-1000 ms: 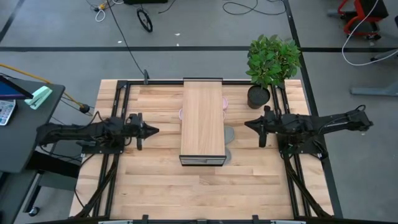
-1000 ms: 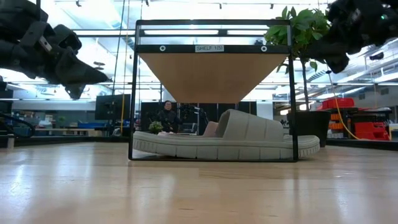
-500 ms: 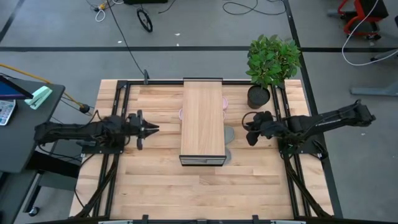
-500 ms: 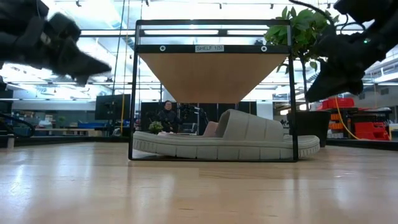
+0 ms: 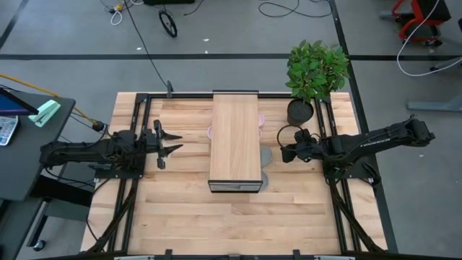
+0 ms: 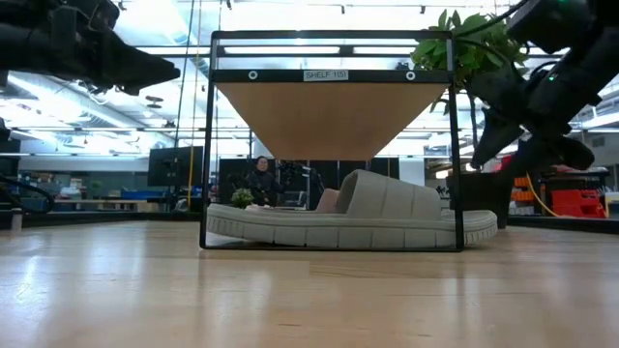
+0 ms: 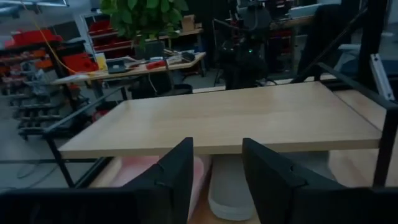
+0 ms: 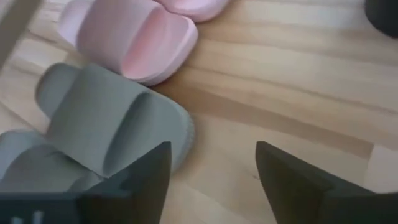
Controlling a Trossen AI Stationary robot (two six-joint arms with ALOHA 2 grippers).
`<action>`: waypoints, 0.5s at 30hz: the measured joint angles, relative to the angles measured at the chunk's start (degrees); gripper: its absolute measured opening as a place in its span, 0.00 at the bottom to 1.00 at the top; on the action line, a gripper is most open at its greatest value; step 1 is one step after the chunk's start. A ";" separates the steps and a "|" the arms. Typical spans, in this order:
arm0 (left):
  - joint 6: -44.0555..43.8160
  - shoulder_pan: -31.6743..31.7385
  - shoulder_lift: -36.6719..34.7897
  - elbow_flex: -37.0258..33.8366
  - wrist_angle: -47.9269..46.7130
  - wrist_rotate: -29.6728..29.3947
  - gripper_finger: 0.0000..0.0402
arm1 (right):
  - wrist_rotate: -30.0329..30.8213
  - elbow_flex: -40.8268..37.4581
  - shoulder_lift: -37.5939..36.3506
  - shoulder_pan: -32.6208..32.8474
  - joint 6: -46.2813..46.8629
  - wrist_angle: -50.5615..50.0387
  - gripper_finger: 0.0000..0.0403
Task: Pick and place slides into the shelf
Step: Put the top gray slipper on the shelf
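The shelf point(image 5: 234, 141), a light wood plank on a dark frame, stands mid-table. Slides lie on the table under it: a grey one point(image 6: 348, 224) reaches past the shelf's right side point(image 8: 112, 130), and pink ones point(image 8: 134, 37) lie farther back, one also showing below the plank point(image 7: 134, 171). My left gripper point(image 5: 171, 141) hovers open and level, left of the shelf, facing the plank's edge point(image 7: 217, 174). My right gripper point(image 5: 284, 148) is open to the right of the shelf and tilts down toward the grey slide's end point(image 8: 211, 168). Neither touches anything.
A potted plant point(image 5: 300, 112) stands at the far right, close behind my right arm. Bare tabletop point(image 5: 180, 217) stretches along the near side. The dark frame rails point(image 5: 141, 108) run along the table's left and right edges.
Both grippers have opened. My left gripper has risen a little and tipped up to level. My right gripper has come down and tipped toward the table, rolling as it moved slightly toward the shelf. The slides and shelf have stayed put.
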 joint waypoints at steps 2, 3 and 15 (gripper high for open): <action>0.86 -0.01 0.00 0.00 -0.01 0.02 0.38 | -1.48 0.00 1.14 -0.39 -0.31 0.33 0.63; 0.77 -0.02 0.00 0.00 -0.01 0.02 0.38 | -2.25 0.00 1.77 -0.61 -0.56 0.82 0.64; -8.04 -0.02 0.00 0.07 -0.01 0.04 0.37 | -8.93 0.00 8.24 -5.60 -3.29 6.22 0.65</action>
